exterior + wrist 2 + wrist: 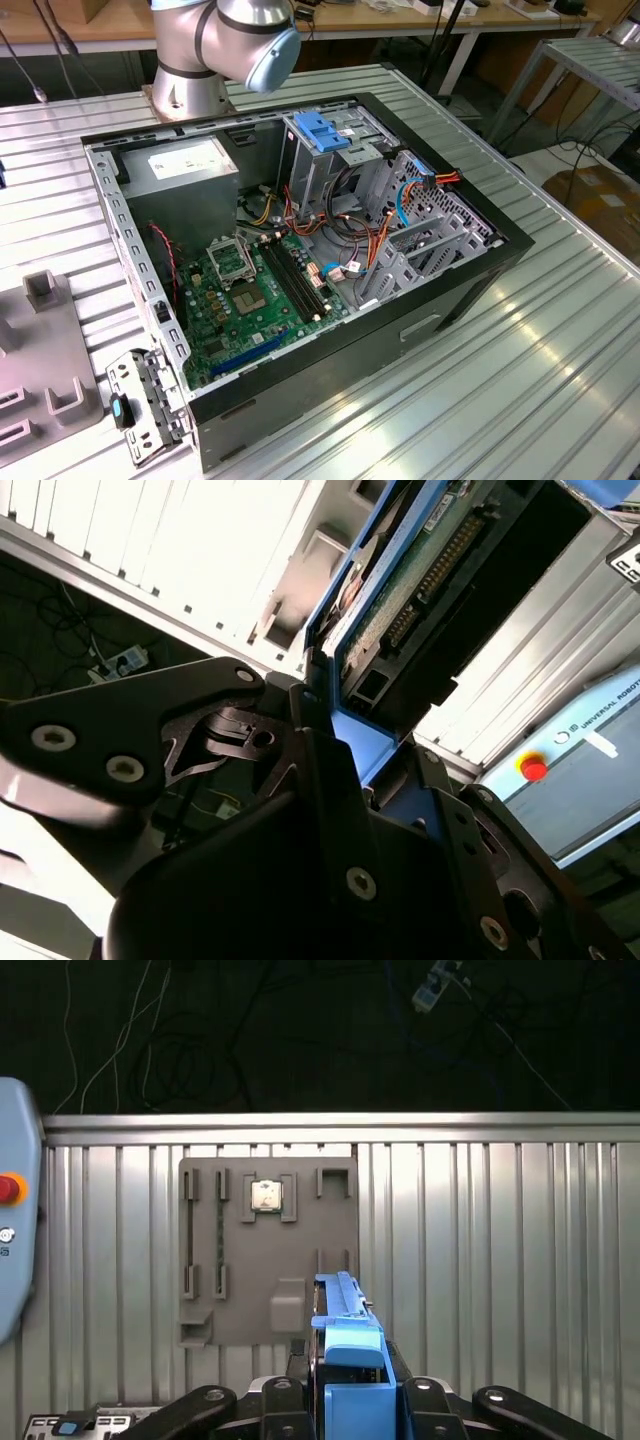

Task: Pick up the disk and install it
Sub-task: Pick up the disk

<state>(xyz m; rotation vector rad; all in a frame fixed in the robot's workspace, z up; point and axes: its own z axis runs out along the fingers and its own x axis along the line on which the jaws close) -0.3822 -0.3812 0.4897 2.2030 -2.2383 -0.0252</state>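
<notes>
The disk (347,1345) is sitting on edge, clamped in the gripper (348,1392) and sticking out beyond it. In the second wrist view its blue plastic rail frame is bordering a greenish circuit-board face with a row of connector pins.

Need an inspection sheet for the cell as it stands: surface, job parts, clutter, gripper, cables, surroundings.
Surface: ribbed metal table with an open PC case on it.
Job's things: disk in its blue frame, held clear of the table; blue bracket tops the drive cage in the case.
Clutter: grey tray holding a chip; loose metal plate beside the case.
Grippers: gripper shut on the disk's frame.
Cables: bundles inside the case; loose cables on the dark floor beyond the table.
Surroundings: red stop button; arm base on the table by the case.
</notes>
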